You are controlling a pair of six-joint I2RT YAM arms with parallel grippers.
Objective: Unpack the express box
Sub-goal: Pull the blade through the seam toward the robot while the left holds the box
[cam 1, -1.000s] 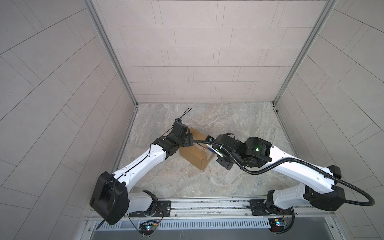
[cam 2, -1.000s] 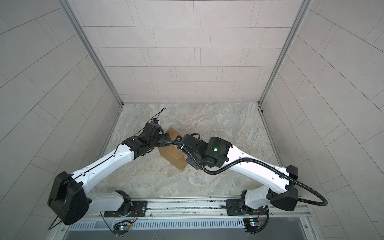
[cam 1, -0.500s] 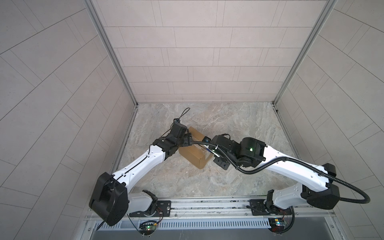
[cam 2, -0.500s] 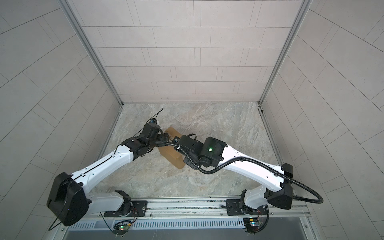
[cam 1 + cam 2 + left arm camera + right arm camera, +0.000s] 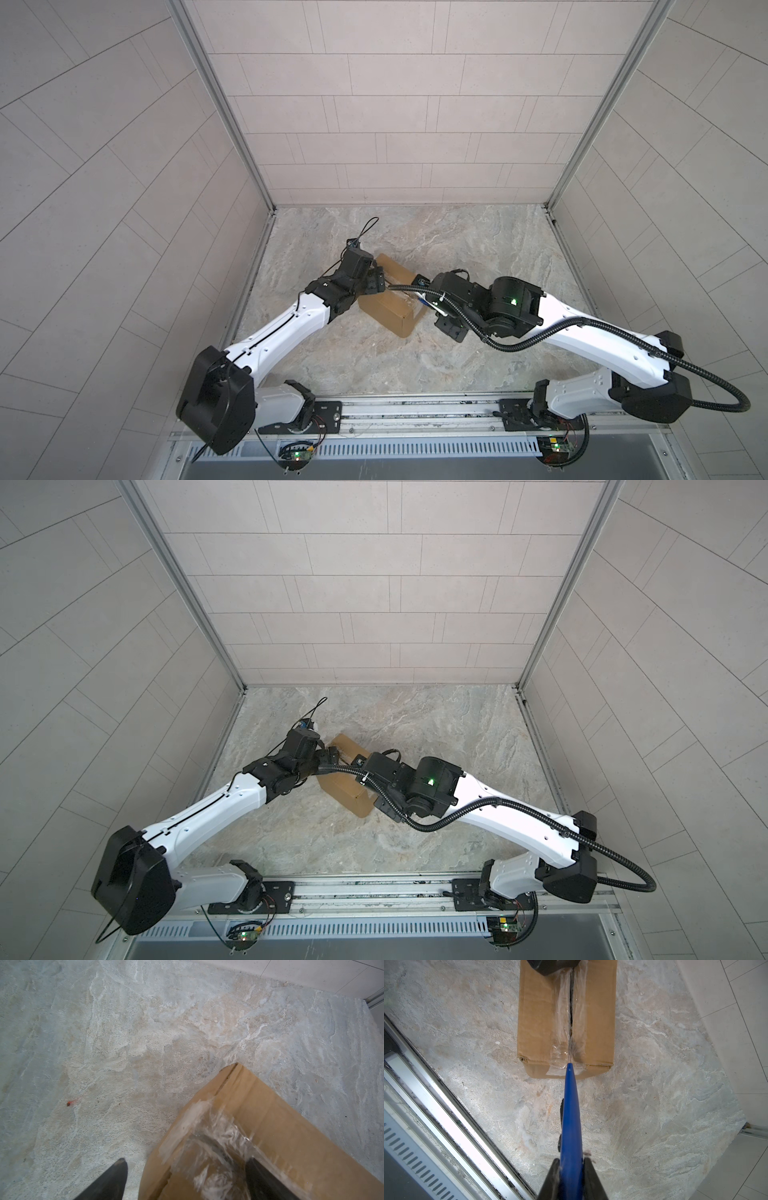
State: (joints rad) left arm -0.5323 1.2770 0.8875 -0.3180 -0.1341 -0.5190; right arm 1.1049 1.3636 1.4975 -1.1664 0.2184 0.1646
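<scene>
Both top views: the express box lies on the floor, left gripper at one end, right gripper at the other; left wrist view: jaws spread wide, one finger over the box top beside the tape; I'd press down there. Right wrist view: right gripper's clamped on a blue cutter, tip at the box's seam end; I'd keep it centred and shallow.

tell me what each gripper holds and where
Right gripper: blue cutter, clamped at its handle's rear end. Left gripper: open over the express box, gripping nothing.
</scene>
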